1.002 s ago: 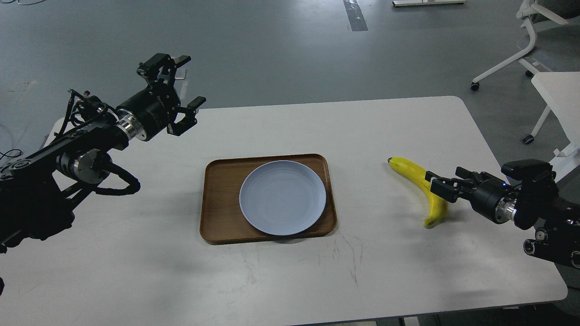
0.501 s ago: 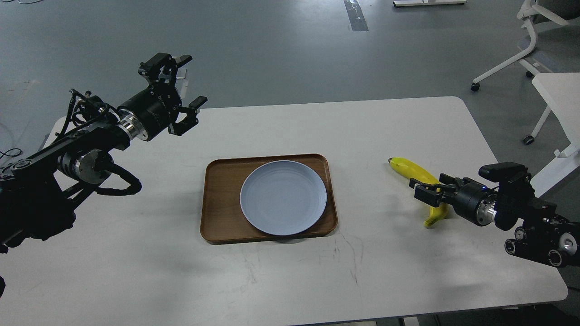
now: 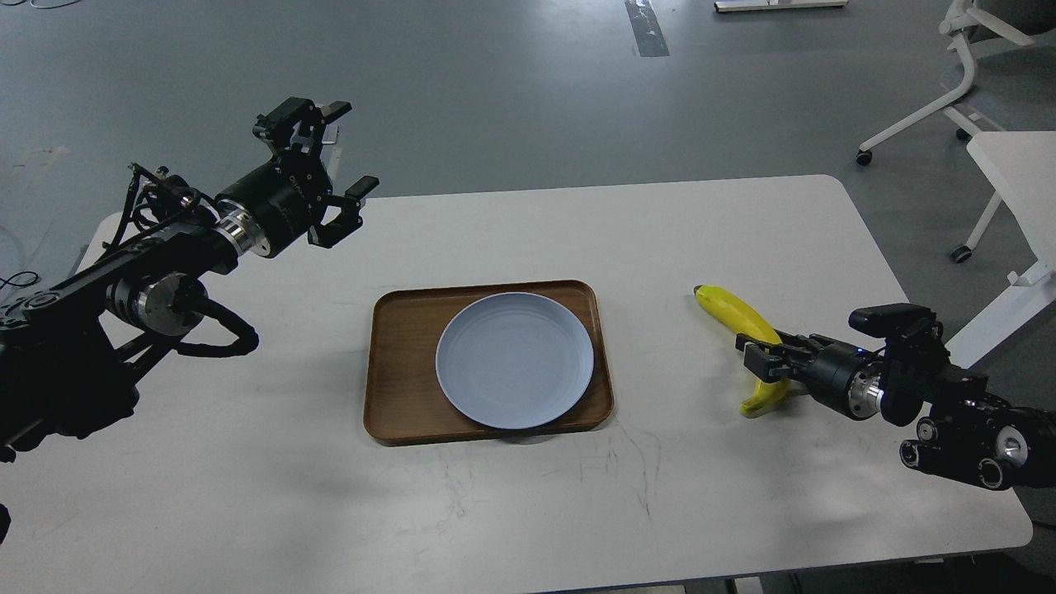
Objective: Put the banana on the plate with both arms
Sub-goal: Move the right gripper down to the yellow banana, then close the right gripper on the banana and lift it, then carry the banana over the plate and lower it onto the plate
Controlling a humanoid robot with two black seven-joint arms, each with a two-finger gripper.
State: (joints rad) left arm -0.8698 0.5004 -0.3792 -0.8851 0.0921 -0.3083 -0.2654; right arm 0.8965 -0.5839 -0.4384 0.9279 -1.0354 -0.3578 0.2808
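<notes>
The right hand (image 3: 763,356) is low over the worktop (image 3: 742,214) and clenched on the banana (image 3: 738,316), gripping it past mid-length toward the lower, greenish end, with the dark tip pointing up-left. The banana sits to the right of the wooden tray (image 3: 396,388), well apart from the pale blue-grey plate (image 3: 514,360) that rests on that tray. The left hand (image 3: 330,173) is raised beyond the tray's far-left side, fingers spread and grasping nothing.

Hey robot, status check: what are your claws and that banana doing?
Right claw shut on banana, low by the table. Left claw open, raised, empty. Plate bare on wooden tray. Nothing between banana and plate.
</notes>
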